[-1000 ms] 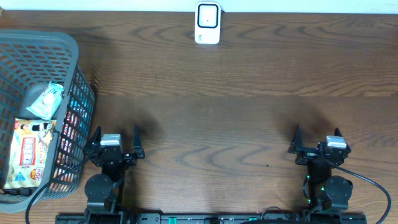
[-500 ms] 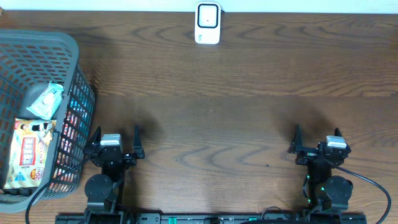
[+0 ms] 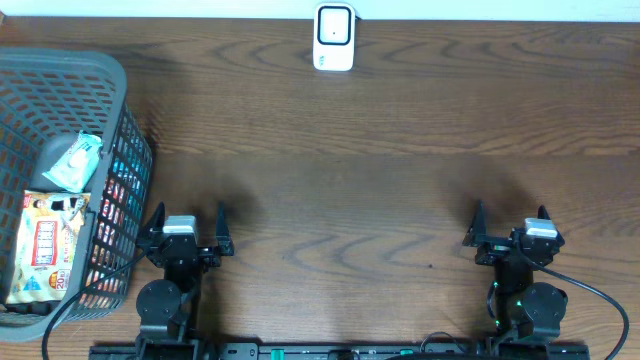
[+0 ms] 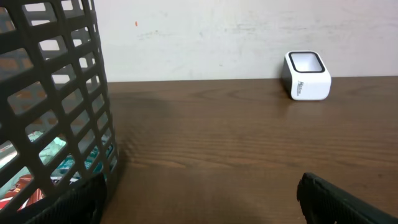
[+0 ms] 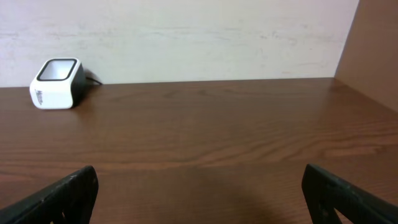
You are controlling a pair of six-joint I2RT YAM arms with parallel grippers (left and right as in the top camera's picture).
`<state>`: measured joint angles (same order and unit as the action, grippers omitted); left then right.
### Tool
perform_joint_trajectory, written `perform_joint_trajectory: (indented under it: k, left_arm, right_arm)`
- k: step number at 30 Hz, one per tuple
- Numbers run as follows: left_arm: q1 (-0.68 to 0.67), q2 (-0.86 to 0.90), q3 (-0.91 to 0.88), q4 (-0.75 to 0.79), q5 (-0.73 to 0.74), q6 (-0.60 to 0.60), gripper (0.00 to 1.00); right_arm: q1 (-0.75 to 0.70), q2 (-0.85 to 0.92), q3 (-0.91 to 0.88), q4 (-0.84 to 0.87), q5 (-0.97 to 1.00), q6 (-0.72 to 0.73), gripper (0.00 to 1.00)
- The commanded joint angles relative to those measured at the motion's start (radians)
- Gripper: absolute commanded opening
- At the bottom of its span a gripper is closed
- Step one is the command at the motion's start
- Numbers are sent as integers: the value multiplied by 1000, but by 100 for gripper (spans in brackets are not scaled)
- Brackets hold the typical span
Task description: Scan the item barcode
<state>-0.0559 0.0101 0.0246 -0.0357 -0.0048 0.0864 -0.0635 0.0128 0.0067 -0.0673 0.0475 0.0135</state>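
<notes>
Items all in grey basket (image 3: 60, 60), left side: beige snack pack (image 3: 50, 245) flat on top, small white/teal packet (image 3: 75, 162) just beyond it, more underneath seen thru mesh. Scanner (image 3: 334, 37) at far edge, centre, well apart from basket. Left gripper (image 3: 187, 213) just beside basket's near-right wall, fingers spread wide, empty. Right gripper (image 3: 510, 212) near-right, also spread, empty. Handling guess: film pouches, so light, soft, crinkly, prob slippery, and contents may crush. Pinch beige pack at an edge seam, not mid-face. Barcode not visible, expect a flip before scanner.
</notes>
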Motion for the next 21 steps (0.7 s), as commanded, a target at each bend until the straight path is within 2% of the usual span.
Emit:
perform_joint_trajectory:
  k: [1, 18, 21]
  left_arm:
    - [0, -5, -21, -35, -3, 7, 98]
    - [0, -5, -21, -36, -2, 2, 98]
    - [0, 3, -21, -37, -2, -92, 98]
  right_arm:
    - [-7, 0, -1, -4, -2, -11, 99]
    - [-7, 0, -1, -4, -2, -11, 99]
    - [-7, 0, -1, -4, -2, -11, 99]
